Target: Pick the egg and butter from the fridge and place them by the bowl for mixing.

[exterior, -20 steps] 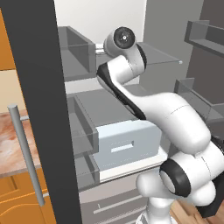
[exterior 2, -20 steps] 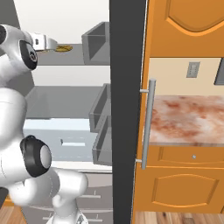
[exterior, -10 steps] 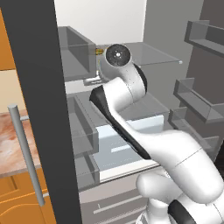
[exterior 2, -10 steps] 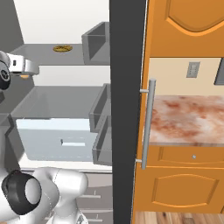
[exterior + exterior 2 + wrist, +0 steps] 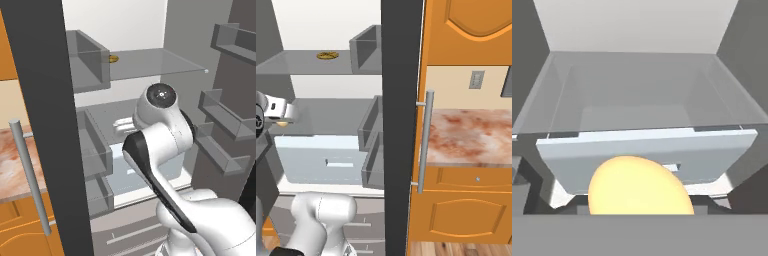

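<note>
Hand view: pincer [image 5: 639, 212] half-open, clamped on egg [image 5: 638, 186] above fridge drawer [image 5: 647, 155].

White arm [image 5: 165, 150] inside open fridge [image 5: 150, 60]

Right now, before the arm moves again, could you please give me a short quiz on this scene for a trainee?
1. True or false: the fridge door stands open.
2. What is in the gripper? A: a bowl. B: the egg. C: nothing.
3. Where in the fridge does the butter lie?

Key:
1. True; the shelves and the pale drawer are in plain sight.
2. B.
3. On the upper shelf, above the gripper.
</note>
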Controlling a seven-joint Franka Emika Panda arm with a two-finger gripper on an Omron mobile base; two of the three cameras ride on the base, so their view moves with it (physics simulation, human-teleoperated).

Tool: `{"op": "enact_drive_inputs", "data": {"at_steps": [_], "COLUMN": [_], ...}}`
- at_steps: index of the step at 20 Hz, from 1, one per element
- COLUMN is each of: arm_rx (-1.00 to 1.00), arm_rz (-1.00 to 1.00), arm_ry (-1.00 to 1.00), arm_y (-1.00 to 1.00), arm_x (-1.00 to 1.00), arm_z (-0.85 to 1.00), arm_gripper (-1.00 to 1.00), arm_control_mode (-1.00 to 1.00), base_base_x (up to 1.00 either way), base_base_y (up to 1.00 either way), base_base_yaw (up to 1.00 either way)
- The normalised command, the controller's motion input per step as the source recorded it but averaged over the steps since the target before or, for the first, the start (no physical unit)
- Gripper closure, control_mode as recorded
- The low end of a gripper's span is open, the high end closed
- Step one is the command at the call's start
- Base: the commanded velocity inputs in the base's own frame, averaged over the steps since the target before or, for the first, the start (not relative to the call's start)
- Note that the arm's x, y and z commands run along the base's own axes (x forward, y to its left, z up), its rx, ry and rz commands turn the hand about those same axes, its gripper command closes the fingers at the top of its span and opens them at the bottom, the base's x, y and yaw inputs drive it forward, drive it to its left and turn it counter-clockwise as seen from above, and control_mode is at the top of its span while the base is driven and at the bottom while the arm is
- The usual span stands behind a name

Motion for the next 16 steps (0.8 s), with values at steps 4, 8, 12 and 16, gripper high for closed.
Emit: {"op": "enact_drive_inputs", "data": {"at_steps": [4, 8, 12, 16], "arm_rx": [0.0, 0.0, 0.0, 0.0], "arm_rz": [0.02, 0.0, 0.0, 0.0], "arm_ry": [0.02, 0.06, 0.0, 0.0], "arm_y": [-0.12, 0.07, 0.0, 0.0], "arm_x": [-0.1, -0.15, 0.0, 0.0], "arm_z": [-0.08, -0.14, 0.0, 0.0], "arm_gripper": [1.0, 1.0, 1.0, 1.0], "arm_control_mode": [-1.0, 1.0, 1.0, 1.0], "base_base_x": [0.0, -0.74, -1.0, -0.65], "base_base_y": [0.0, 0.3, 0.2, 0.17], "base_base_yaw": [0.0, 0.0, -0.3, -0.78]}}
